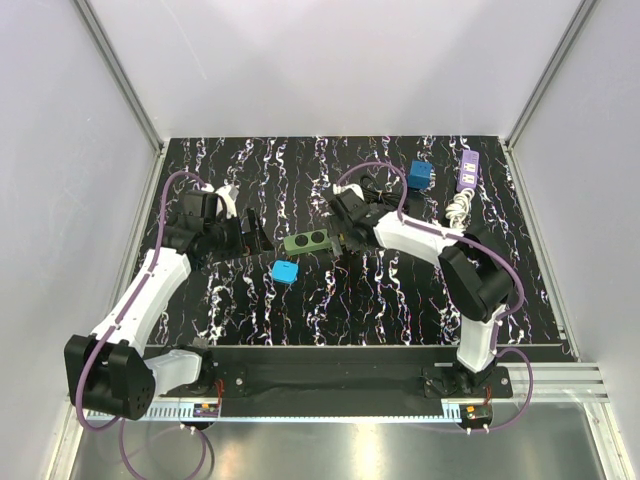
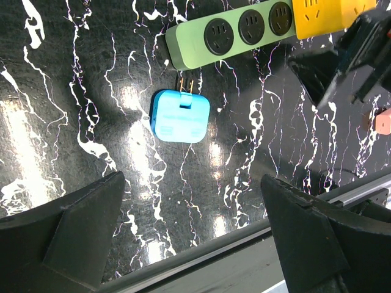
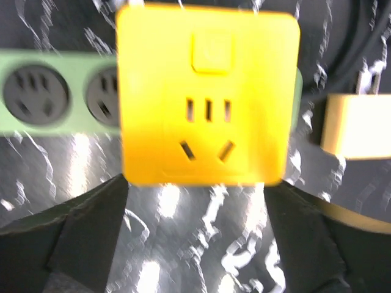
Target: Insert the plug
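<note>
Black marbled table (image 1: pixel 330 310), plain white walls (image 1: pixel 330 60)

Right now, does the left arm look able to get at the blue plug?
Probably yes. The left gripper is open, facing the blue plug, which lies flat on the table beside the green power strip with nothing covering it.

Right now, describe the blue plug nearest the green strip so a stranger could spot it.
Start at the green power strip in the middle of the black marbled table. On its near side lies a light blue square plug, prongs pointing at the strip. The other blue cube sits far back beside the purple strip.
</note>
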Controlling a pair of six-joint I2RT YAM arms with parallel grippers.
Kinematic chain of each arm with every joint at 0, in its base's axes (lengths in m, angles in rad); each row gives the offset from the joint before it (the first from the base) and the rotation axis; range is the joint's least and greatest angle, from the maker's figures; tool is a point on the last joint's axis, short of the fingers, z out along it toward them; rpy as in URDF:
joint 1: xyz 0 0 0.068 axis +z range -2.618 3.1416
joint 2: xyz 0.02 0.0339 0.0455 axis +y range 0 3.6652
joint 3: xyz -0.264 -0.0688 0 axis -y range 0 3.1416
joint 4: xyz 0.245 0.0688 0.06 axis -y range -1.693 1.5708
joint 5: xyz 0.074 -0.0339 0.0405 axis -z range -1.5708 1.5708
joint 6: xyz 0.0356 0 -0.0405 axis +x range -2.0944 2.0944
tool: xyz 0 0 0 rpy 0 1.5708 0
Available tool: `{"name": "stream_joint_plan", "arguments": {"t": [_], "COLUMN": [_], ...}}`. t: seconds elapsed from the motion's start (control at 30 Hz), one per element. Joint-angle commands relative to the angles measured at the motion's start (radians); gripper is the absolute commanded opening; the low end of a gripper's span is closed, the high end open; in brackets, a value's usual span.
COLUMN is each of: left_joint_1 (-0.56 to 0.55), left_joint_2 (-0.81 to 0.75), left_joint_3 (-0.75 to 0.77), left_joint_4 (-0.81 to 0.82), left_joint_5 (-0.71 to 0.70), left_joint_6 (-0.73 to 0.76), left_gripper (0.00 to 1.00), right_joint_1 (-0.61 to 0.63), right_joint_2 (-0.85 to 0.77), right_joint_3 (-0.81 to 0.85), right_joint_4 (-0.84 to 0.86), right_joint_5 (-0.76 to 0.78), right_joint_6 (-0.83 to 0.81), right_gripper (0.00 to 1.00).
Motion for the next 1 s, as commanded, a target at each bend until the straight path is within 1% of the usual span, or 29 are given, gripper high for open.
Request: {"name": "stream_joint_plan", "arguments": {"t": [0.0,0.13,0.23,0.3,0.33,0.37,0.4,0.43,0.47,0.5,0.6,0.67,0.77,0.8,0.87,0.97], "left_joint_1": [-0.004,-0.004,-0.004,-0.004,-0.004,-0.004,-0.004,-0.004,-0.004,-0.004,-0.004,-0.005,-0.004,-0.004,-0.004,-0.004], "left_joint_2": [-0.023,-0.027,-0.030,-0.030,-0.030,-0.030,-0.030,-0.030,-0.030,-0.030,-0.029,-0.027,-0.027,-0.030,-0.033,-0.035], "left_joint_3": [0.004,0.005,0.007,0.005,0.007,0.005,0.007,0.007,0.007,0.005,0.007,0.005,0.005,0.005,0.002,-0.001], "left_joint_4": [0.029,0.029,0.029,0.029,0.030,0.029,0.030,0.029,0.029,0.029,0.029,0.029,0.030,0.030,0.032,0.032], "left_joint_5": [-0.009,-0.006,-0.004,0.000,0.000,0.000,0.000,0.000,0.000,0.000,-0.003,-0.006,-0.010,-0.007,-0.006,-0.013], "left_joint_6": [0.016,0.016,0.014,0.014,0.016,0.014,0.014,0.014,0.014,0.016,0.014,0.016,0.016,0.019,0.020,0.020], "left_gripper": [0.99,0.99,0.99,0.99,0.99,0.99,0.99,0.99,0.99,0.99,0.99,0.99,0.99,0.99,0.99,0.99], "right_joint_1": [-0.013,-0.021,-0.027,-0.033,-0.037,-0.048,-0.054,-0.060,-0.079,-0.087,-0.122,-0.123,-0.123,-0.125,-0.123,-0.123], "right_joint_2": [-0.050,-0.093,-0.134,-0.153,-0.157,-0.157,-0.153,-0.147,-0.139,-0.118,-0.060,-0.030,0.017,0.036,0.050,0.030], "right_joint_3": [0.094,0.163,0.211,0.254,0.271,0.286,0.311,0.323,0.334,0.355,0.368,0.355,0.286,0.253,0.236,0.229], "right_joint_4": [-0.157,-0.235,-0.280,-0.306,-0.312,-0.317,-0.320,-0.320,-0.321,-0.328,-0.325,-0.323,-0.289,-0.266,-0.259,-0.260], "right_joint_5": [0.006,0.015,-0.022,-0.052,-0.062,-0.078,-0.083,-0.089,-0.111,-0.128,-0.195,-0.235,-0.312,-0.313,-0.303,-0.269], "right_joint_6": [-0.021,-0.045,-0.059,-0.065,-0.073,-0.078,-0.084,-0.104,-0.110,-0.116,-0.122,-0.116,-0.095,-0.093,-0.096,-0.107], "right_gripper": [1.00,1.00,1.00,0.91,0.80,0.58,0.47,0.39,0.27,0.23,0.17,0.15,0.12,0.11,0.10,0.09]}}
